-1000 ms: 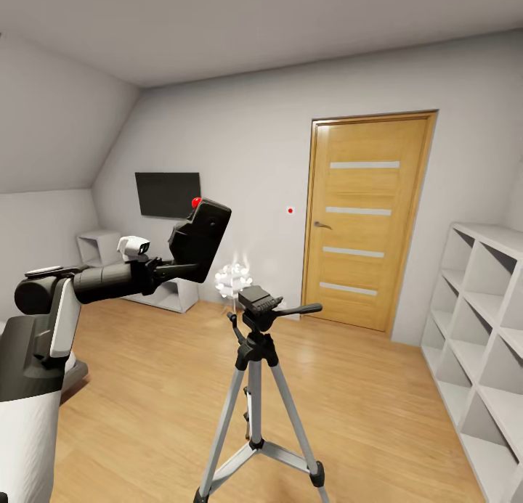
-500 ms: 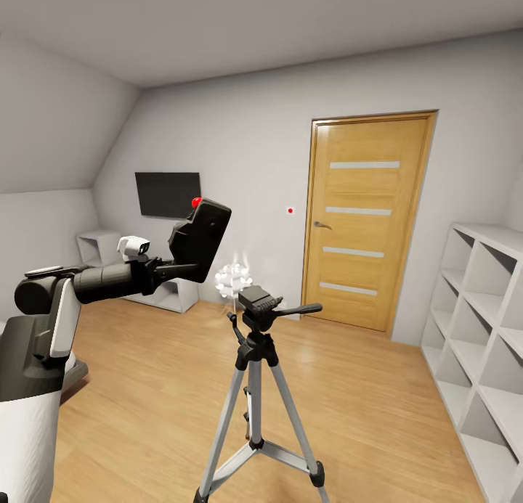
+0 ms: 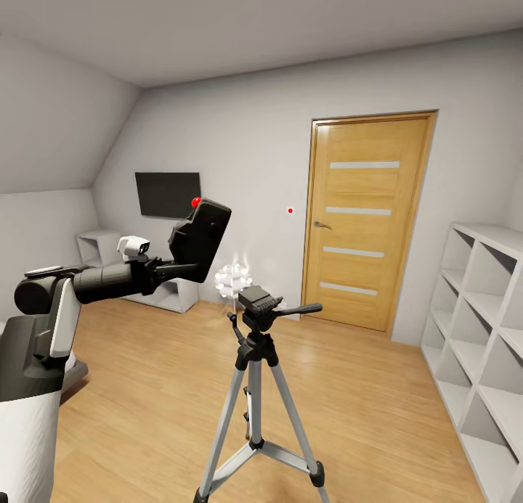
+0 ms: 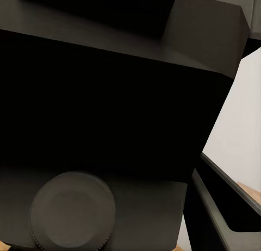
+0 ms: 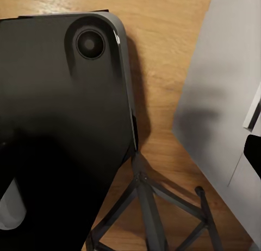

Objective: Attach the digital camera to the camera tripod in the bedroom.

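My left gripper [image 3: 168, 269] pinches the digital camera [image 3: 201, 238], raised left of the camera tripod [image 3: 256, 387]. The tripod stands on light wood plank floor [image 3: 378, 416], before the oak door [image 3: 365, 220]. My right gripper's state I cannot tell.

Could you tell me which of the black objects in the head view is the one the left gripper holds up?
The digital camera, the boxy one with the red button, raised in the left gripper.

The black boxy digital camera [image 3: 200, 239] hides the left gripper's [image 3: 176, 268] fingertips at centre left of the head view. The silver-legged camera tripod's [image 3: 256, 387] near foot is cut off at the bottom edge. The white cube shelves [image 3: 476, 343] run off the right edge.
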### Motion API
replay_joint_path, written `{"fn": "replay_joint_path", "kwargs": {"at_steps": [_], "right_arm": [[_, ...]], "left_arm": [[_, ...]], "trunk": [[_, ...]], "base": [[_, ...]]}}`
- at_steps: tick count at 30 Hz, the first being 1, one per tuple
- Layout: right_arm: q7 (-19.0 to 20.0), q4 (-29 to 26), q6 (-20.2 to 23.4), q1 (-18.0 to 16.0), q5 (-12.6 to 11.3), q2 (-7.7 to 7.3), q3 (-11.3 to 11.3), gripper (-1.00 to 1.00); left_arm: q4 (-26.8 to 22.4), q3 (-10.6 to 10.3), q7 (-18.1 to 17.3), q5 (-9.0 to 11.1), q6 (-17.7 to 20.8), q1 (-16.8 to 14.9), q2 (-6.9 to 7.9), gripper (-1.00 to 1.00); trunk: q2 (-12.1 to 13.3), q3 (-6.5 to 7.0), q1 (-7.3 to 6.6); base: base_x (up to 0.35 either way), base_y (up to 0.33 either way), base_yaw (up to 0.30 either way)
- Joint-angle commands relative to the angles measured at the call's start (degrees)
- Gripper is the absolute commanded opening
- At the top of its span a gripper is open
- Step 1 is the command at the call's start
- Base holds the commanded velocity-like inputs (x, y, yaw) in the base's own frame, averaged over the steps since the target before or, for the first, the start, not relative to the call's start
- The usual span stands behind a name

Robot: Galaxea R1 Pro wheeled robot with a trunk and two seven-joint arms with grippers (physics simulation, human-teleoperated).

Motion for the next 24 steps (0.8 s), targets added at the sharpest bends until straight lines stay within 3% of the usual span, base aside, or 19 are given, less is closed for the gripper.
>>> {"fn": "replay_joint_path", "kwargs": {"at_steps": [1,24], "right_arm": [[-0.01,0.11,-0.31,-0.02,-0.51,0.02,0.4,1.0],[-0.01,0.08,-0.38,-0.05,-0.51,0.02,0.42,1.0]], "left_arm": [[0.01,0.01,-0.17,0.09,0.38,-0.01,0.01,-1.0],[0.01,-0.05,-0.17,0.09,0.38,-0.01,0.01,-1.0]], "trunk": [[-0.03,0.0,0.02],[-0.03,0.0,0.02]], "base": [[0.0,0.0,0.0],[0.001,0.0,0.0]]}}
